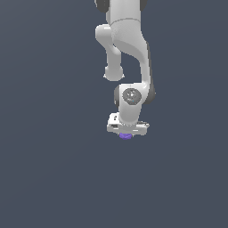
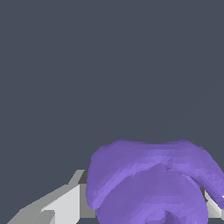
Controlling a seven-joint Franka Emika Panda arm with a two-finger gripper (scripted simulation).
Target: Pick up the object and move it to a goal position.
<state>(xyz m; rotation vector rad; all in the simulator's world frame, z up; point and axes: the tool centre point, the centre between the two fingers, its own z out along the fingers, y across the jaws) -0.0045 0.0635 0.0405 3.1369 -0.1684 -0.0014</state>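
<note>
Flat grey backdrop, no goal marker visible: purple object (image 2: 153, 179) sits pinched between the gripper (image 1: 126, 135) fingers (image 2: 65, 203), so pickup looks done, transport to goal remains.

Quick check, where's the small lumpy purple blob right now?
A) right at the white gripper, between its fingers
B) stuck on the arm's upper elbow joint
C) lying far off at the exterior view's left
A: the small lumpy purple blob sits directly under the white gripper, and in the wrist view it fills the space between the grey-white fingers.
</note>
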